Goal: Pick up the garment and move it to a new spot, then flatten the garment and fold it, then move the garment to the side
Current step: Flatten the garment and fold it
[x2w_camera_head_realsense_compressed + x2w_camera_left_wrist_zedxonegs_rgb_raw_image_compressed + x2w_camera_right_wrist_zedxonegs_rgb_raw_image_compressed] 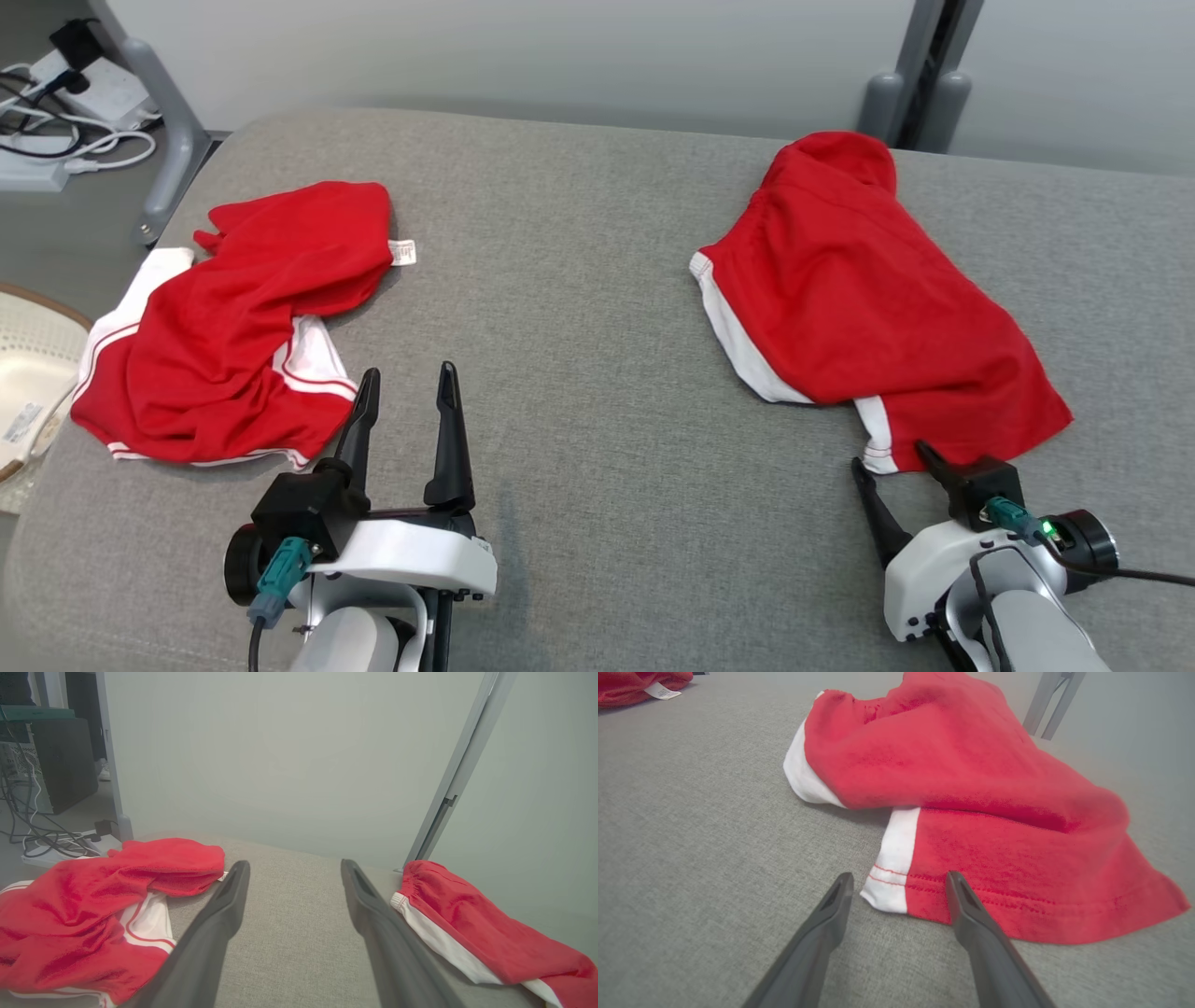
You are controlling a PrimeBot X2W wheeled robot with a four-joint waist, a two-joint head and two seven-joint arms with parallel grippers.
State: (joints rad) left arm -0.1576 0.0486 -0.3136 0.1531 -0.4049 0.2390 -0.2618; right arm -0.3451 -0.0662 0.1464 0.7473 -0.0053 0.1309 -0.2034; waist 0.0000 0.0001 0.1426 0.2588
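A red garment (840, 289) with white side stripes lies crumpled at the right of the grey padded surface (579, 327). My right gripper (890, 455) stands open at its near hem. In the right wrist view the white-and-red hem corner (892, 891) lies between the fingertips of my right gripper (899, 875); whether they touch the cloth I cannot tell. A second red and white garment (233, 308) lies bunched at the left. My left gripper (409, 371) is open just right of it, holding nothing. The left wrist view has my left gripper (295, 863) between both garments (93, 905) (467, 924).
A white basket (28, 373) sits off the surface's left edge. Power strips and cables (65, 103) lie on the floor at the far left beside a grey metal leg (168, 140). A grey post (920, 84) rises behind the right garment. Bare grey surface separates the garments.
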